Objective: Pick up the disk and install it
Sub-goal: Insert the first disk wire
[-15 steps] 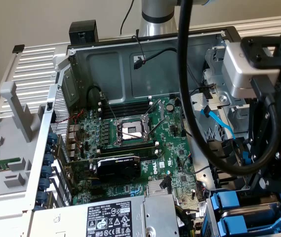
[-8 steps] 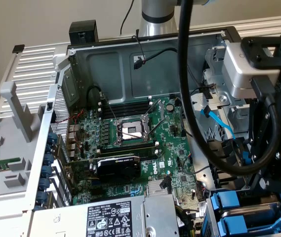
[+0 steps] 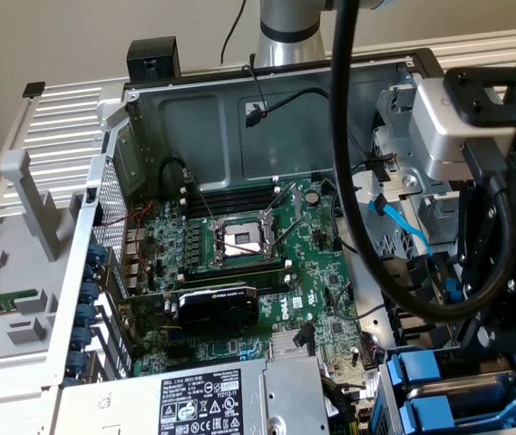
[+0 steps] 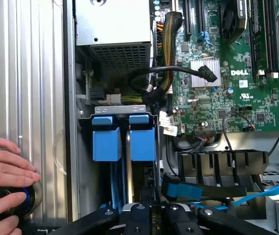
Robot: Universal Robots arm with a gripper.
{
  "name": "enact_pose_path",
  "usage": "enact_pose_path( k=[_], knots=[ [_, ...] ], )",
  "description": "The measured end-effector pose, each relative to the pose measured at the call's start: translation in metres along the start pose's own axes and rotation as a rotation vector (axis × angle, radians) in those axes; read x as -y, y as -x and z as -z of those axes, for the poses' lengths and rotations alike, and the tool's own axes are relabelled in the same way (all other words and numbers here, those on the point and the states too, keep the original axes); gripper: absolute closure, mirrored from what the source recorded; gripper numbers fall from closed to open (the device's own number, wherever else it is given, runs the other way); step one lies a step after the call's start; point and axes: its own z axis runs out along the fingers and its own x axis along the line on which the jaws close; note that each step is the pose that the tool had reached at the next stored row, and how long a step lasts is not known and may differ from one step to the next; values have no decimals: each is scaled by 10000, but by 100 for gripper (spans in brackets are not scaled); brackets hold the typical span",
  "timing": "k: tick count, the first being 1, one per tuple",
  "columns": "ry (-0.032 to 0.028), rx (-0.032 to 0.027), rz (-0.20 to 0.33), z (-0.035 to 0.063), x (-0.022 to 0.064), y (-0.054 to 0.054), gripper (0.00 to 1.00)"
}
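Wrist view | claw [image 4: 149, 208] nearly closed above disk [image 4: 142, 142] | second carrier [image 4: 106, 142] just beside.

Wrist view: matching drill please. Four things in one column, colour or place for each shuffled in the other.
Things:
1. hand
2. heatsink
3. motherboard
4. drive carriers

Colour or place:
a. green
b. blue, two side by side in the bay
c. silver fins, on the board
d. against the ribbed panel

Pairs: 1-d, 2-c, 3-a, 4-b
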Motion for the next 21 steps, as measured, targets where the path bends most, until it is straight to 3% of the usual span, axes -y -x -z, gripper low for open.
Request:
enact_pose_path(
  k=[21],
  knots=[
    [0,2,0,-26,-1,0,83]
  ],
)
